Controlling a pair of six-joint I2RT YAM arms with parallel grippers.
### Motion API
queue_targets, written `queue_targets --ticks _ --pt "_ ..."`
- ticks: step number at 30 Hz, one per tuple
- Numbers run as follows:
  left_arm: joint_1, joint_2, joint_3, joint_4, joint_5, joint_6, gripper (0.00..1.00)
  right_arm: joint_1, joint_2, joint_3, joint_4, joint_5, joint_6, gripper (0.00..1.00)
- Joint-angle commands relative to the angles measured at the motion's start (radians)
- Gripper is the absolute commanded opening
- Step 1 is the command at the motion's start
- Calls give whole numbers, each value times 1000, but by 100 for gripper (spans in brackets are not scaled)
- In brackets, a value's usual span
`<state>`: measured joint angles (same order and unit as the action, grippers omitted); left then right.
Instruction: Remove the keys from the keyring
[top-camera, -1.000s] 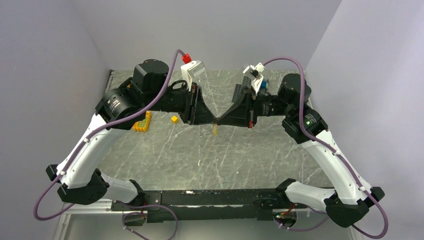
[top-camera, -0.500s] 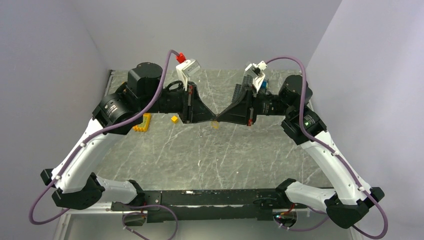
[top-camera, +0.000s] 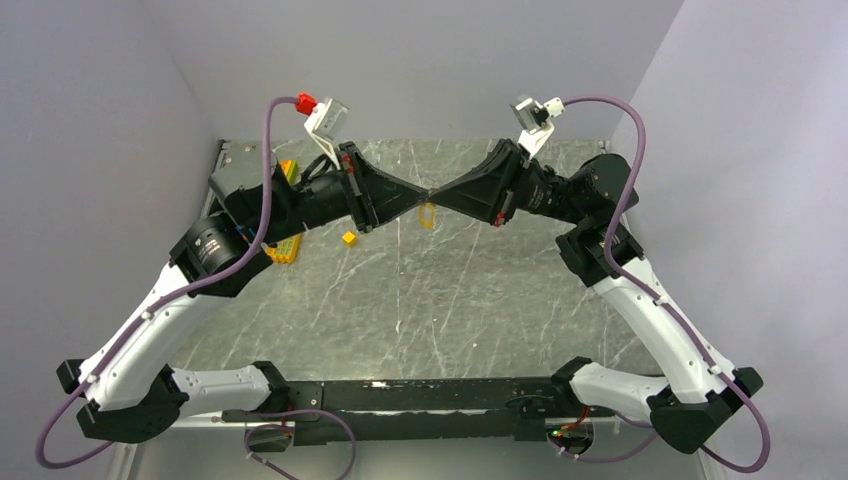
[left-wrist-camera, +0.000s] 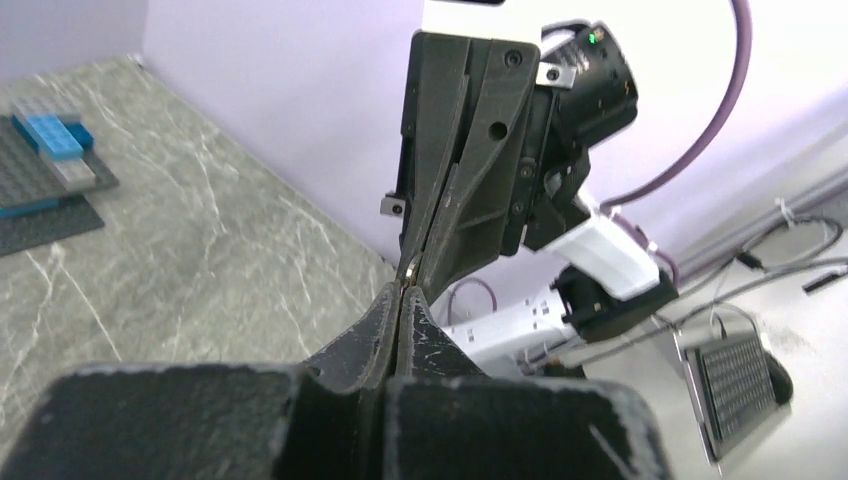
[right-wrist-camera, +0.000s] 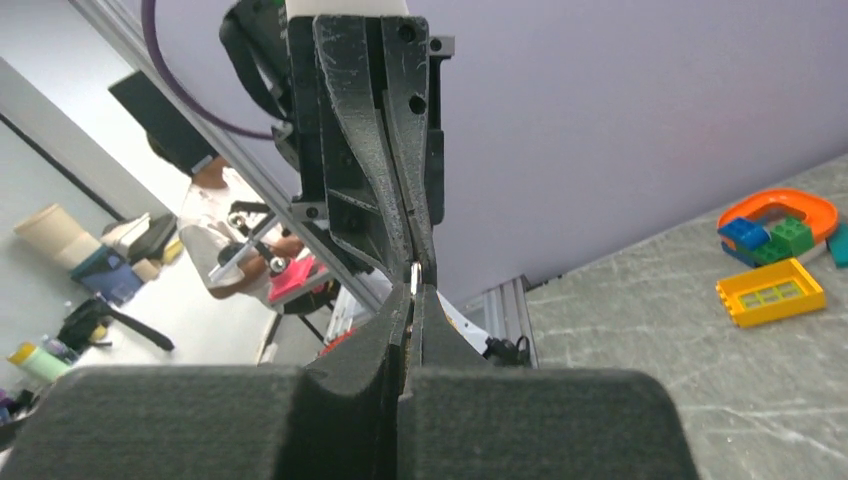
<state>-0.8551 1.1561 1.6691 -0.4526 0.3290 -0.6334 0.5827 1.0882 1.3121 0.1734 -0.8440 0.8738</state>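
Note:
My left gripper (top-camera: 423, 194) and right gripper (top-camera: 438, 192) meet tip to tip above the middle of the table's far half. Both are shut on the keyring, a thin grey metal sliver pinched between the tips in the left wrist view (left-wrist-camera: 408, 268) and in the right wrist view (right-wrist-camera: 414, 274). The keys, a small yellow piece (top-camera: 427, 216), hang just below the joined tips in the top view. The keys are hidden in both wrist views. The left gripper (left-wrist-camera: 402, 290) and the right gripper (right-wrist-camera: 411, 290) each show their jaws pressed together.
A small yellow cube (top-camera: 348, 238) and an orange-yellow studded brick (top-camera: 284, 249) lie left of centre. An orange tray with blue and green blocks (right-wrist-camera: 780, 222) is beside that brick (right-wrist-camera: 770, 292). Blue bricks on a grey baseplate (left-wrist-camera: 40, 150) lie at the far right.
Both grippers have risen together and tilted their wrists upward, still tip to tip. The yellow piece has come up with them and hangs higher above the table.

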Motion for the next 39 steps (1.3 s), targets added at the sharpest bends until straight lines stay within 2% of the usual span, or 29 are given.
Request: queue_targets --ticks 1,2,3,4,6,7,10,13,20,23,28,31,34,39 --pt "-22 -23 -67 158 -185 -24 0 15 21 -22 241 79 120 0" --pt "-22 -38 -84 171 -225 -28 2 14 23 -25 249 89 123 0" --pt "-23 -52 -101 188 -261 -32 12 14 24 -28 249 102 119 0" --pt "-23 -61 -109 189 -284 -28 27 14 26 -31 245 115 115 0" --pt "-17 -64 -93 155 -288 -5 65 14 35 -31 223 143 106 0" --pt "-6 -55 -57 111 -270 12 77 14 38 -29 197 157 96 0" --pt "28 -17 76 -53 -211 91 95 14 45 -18 114 193 64 0" --pt "64 -21 141 -154 -154 123 99 12 68 51 -44 227 11 0" --pt "144 -33 155 -252 65 160 99 5 95 181 -320 290 -75 0" --pt "153 9 208 -313 130 194 99 -11 93 164 -335 254 -83 0" --pt "208 9 172 -262 186 187 99 -42 80 134 -341 161 -124 0" --pt "241 31 163 -267 244 197 99 -53 54 106 -377 211 -198 0" --pt "265 61 202 -309 261 205 99 -62 25 44 -323 251 -194 0" --pt "305 62 207 -295 308 170 99 -66 40 46 -290 208 -158 0"
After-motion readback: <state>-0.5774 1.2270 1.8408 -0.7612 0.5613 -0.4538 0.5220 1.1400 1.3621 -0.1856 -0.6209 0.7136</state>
